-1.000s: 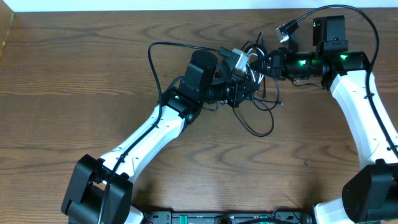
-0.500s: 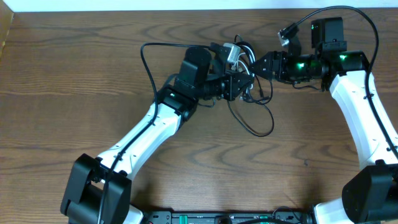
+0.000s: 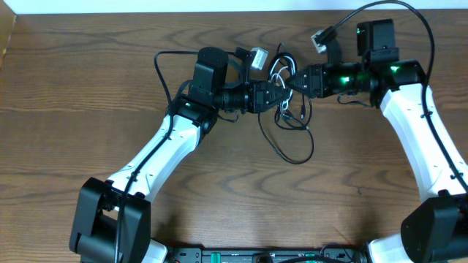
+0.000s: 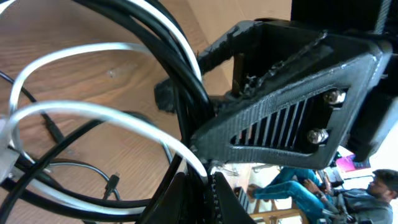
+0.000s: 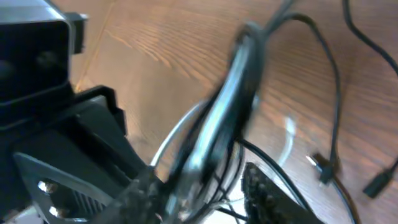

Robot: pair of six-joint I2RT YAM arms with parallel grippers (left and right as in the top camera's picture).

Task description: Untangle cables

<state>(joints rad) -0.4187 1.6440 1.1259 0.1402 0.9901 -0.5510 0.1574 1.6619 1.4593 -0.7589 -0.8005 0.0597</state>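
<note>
Near the far edge of the tabletop [image 3: 80, 88], the cables [image 3: 281, 74] bunch between two facing arms. The left gripper [image 3: 281, 95] is pressed together on several strands, likely as an anchor so loops can be pulled free. The right gripper [image 3: 294, 82] straddles the bundle, jaws partly apart; blur hides whether it pinches. One black loop trails toward the near edge.

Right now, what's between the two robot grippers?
The cables, a black and white tangle, bridge the left gripper and right gripper; the overhead view shows it.
</note>
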